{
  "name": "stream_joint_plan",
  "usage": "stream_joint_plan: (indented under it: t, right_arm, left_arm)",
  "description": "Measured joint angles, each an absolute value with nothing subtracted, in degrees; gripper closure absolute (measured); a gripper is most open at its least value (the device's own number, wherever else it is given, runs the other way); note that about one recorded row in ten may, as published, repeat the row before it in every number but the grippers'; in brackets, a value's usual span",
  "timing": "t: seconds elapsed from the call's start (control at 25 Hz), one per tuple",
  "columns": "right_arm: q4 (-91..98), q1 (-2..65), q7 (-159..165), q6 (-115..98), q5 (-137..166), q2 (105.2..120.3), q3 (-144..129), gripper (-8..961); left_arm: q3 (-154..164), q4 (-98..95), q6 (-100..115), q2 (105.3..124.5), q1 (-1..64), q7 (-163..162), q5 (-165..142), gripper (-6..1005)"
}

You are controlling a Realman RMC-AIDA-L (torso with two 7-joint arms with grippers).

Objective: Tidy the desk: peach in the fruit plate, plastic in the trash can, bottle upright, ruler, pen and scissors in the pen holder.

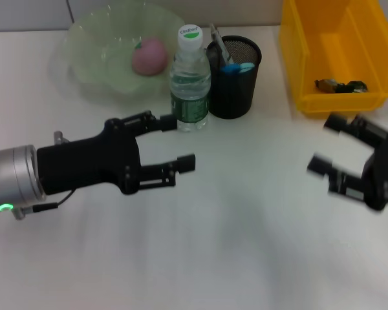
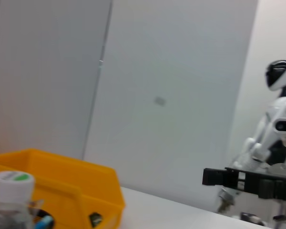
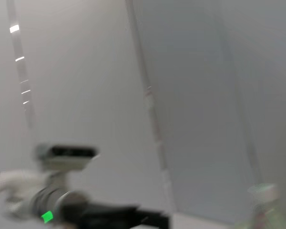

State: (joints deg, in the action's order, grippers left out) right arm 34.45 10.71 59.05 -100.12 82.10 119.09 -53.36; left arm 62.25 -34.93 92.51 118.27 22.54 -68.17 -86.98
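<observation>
- Peach (image 1: pixel 149 55) sits in the fruit plate (image 1: pixel 90 48), bottle (image 1: pixel 190 81) upright, plastic (image 1: pixel 339 84) in the yellow bin (image 1: pixel 310 51).
- Pen holder (image 1: pixel 236 87) is filled; my left claw (image 1: pixel 178 142) and right claw (image 1: pixel 328 145) hang apart, empty.

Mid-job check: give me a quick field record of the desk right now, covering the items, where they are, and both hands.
peach: in the fruit plate
bottle: upright, cap on, beside the pen holder
pen holder: holds a blue item and other tools
trash can: yellow bin, dark scrap inside
left hand: open, empty, just in front of the bottle
right hand: open, empty, in front of the trash can
</observation>
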Motion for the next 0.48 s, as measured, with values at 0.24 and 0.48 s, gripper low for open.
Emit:
stream_joint_plan:
  t: [0.24, 0.48]
  right_arm:
    - [34.2, 10.9, 57.7, -103.3, 89.0, 119.21, -53.6, 152]
    - [34.2, 11.4, 57.5, -104.8, 90.2, 119.21, -54.1, 152]
  left_arm:
    - [62.5, -34.9, 96.1, 118.23, 21.0, -68.2, -87.7, 184]
    - [63.9, -34.4, 97.2, 117.99, 19.0, -68.2, -89.5, 184]
